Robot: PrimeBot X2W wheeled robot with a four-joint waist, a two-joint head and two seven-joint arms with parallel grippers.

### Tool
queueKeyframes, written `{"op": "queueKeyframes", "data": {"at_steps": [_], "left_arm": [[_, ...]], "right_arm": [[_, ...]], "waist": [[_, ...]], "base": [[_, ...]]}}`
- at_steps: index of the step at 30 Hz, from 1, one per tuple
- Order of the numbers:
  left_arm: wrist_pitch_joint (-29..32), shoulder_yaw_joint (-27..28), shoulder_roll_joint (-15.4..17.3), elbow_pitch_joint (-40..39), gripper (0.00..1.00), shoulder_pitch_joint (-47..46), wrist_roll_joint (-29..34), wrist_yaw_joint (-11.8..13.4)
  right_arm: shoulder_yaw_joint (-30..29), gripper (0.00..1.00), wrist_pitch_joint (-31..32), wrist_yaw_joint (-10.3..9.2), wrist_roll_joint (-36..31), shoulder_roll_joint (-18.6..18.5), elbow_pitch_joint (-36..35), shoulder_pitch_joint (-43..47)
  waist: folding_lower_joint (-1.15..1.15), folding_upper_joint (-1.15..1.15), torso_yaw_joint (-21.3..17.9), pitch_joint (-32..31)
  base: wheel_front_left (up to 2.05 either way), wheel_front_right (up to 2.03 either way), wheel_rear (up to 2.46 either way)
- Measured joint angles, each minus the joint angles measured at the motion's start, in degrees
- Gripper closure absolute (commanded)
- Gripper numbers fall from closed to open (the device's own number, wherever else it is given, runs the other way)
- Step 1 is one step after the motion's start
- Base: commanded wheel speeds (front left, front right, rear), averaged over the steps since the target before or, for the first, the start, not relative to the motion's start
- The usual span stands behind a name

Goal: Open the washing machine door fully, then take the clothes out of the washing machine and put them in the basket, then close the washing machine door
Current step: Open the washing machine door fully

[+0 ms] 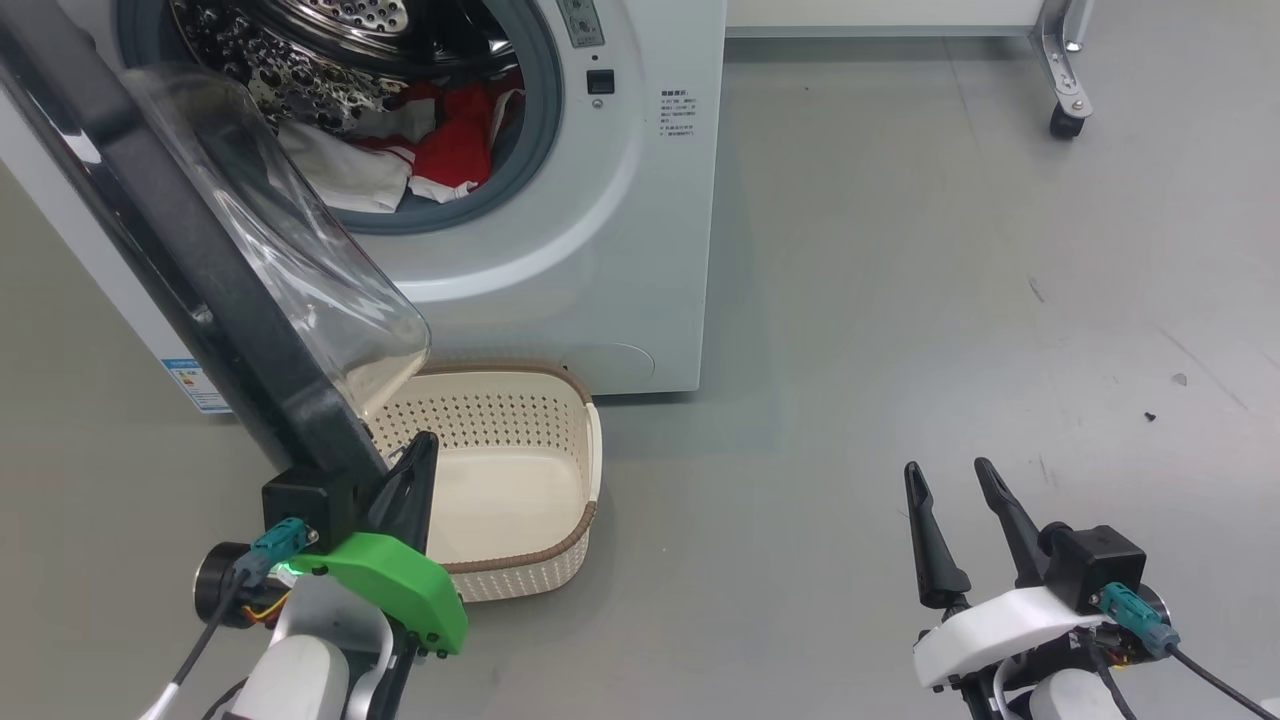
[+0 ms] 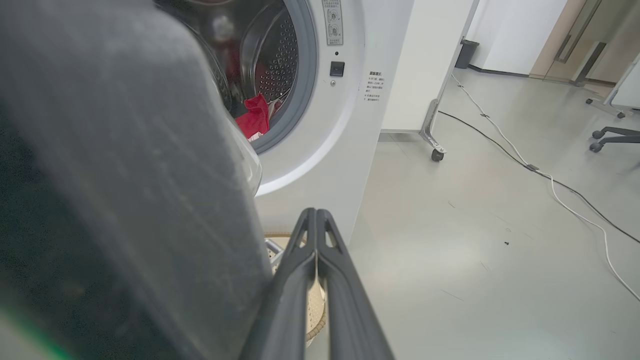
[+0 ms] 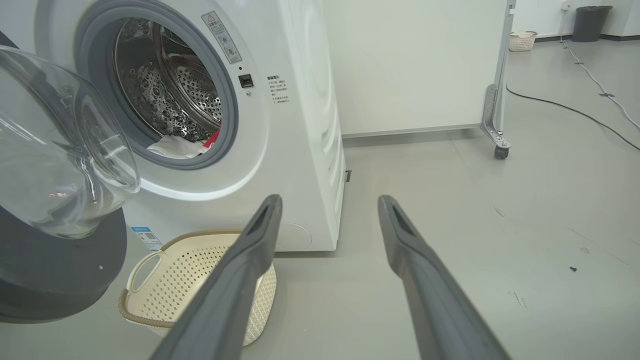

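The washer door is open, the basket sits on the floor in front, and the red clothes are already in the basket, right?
Not quite: the head view shows the clothes inside the washing machine, and the basket empty. The door is open, with the basket on the floor in front.

Clothes (image 1: pixel 455 150) in washing machine (image 1: pixel 620 250), basket (image 1: pixel 520 580) on floor (image 1: pixel 900 300) before it

The head view looks steeply down, the washing machine (image 1: pixel 620 250) at eleven o'clock. The left wrist view sits hard against the washing machine door (image 2: pixel 125 175) (blurred, very near); the right wrist view looks low, farther back. All share the basket (image 1: pixel 500 425).
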Motion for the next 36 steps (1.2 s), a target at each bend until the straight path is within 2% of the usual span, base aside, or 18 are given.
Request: {"op": "queueKeyframes", "data": {"at_steps": [21,36], "left_arm": [[-1.98,-0.3,-0.42,1.63,1.0,-0.26,-0.65,0.51],[-2.99,-1.85,-1.04,3.76,1.0,-1.04,-0.75,0.49]], "right_arm": [[-0.56,0.0,-0.01,0.51,-0.27,0.16,0.71,-0.01],[-1.49,0.0,-0.01,0.93,-0.43,0.3,1.1,0.3]], "waist": [[0.0,0.0,0.89,0.19],[0.0,0.0,5.43,-0.46]], "base": [[0.0,0.0,0.0],[0.0,0.0,0.0]]}}
